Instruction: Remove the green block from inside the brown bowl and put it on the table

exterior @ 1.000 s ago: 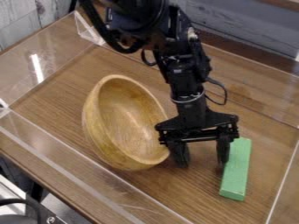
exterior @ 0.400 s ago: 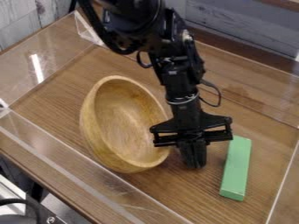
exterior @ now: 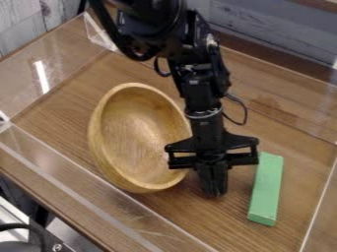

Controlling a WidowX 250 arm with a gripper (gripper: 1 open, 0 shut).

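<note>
Camera view: the green block (exterior: 266, 190) lies on the table (exterior: 93, 200), to the right of the brown bowl (exterior: 134, 136) in the picture and outside it; the bowl's hollow shows bare wood. The black gripper (exterior: 212, 187) points down between the two, its fingertips together low over the tabletop, close beside the bowl's rim, with nothing visible gripped. The block is apart from the fingertips. Whether the fingers touch the rim or the tabletop cannot be told. As the block already rests where the task asks, the step in hand is judged to be withdrawal, the work being all but complete. Good practice is a straight, slow lift with the fingers kept closed, since spreading them here could push the bowl. Sideways travel is best left until the tips stand above the rim; a swing toward the block could nudge it, while one toward the bowl could tip or drag it.
</note>
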